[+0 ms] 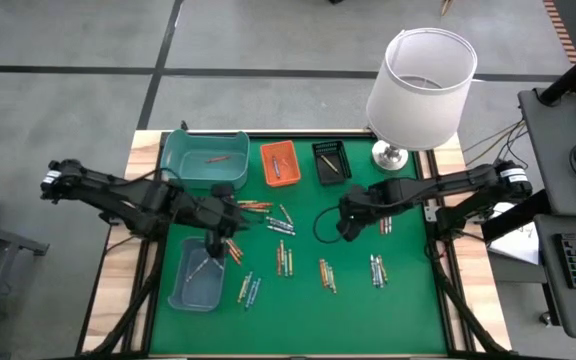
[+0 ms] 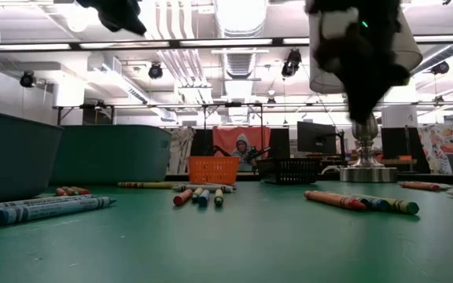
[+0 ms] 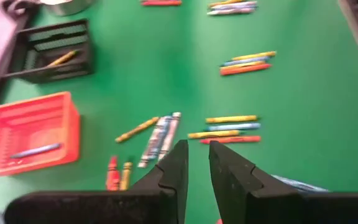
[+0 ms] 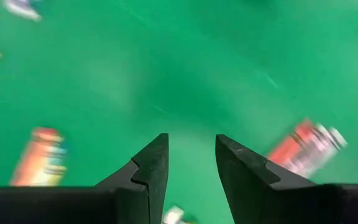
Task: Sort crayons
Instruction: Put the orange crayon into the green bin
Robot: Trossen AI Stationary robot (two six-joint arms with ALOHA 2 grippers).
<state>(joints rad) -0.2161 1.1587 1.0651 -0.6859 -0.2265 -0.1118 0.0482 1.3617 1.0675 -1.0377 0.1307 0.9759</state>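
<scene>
Many crayons lie in small groups on the green mat (image 1: pixel 298 300), among them groups near the middle (image 1: pixel 284 258), toward the right (image 1: pixel 377 268) and by the left gripper (image 1: pixel 253 205). They also show in the left wrist view (image 3: pixel 229 127). My left gripper (image 1: pixel 218 238) hovers over the mat by the far end of a small blue-grey tray (image 1: pixel 198 280). Its fingers (image 3: pixel 197 158) are a narrow gap apart with nothing between them. My right gripper (image 1: pixel 346 225) hovers over bare mat right of centre, open and empty (image 4: pixel 191 158), with crayons to either side (image 4: pixel 39 155).
At the back stand a large teal bin (image 1: pixel 205 158) holding one crayon, an orange tray (image 1: pixel 279 163) and a black tray (image 1: pixel 331 162). A white-shaded lamp (image 1: pixel 420 85) stands at the back right. A black cable loop (image 1: pixel 320 225) lies by the right gripper.
</scene>
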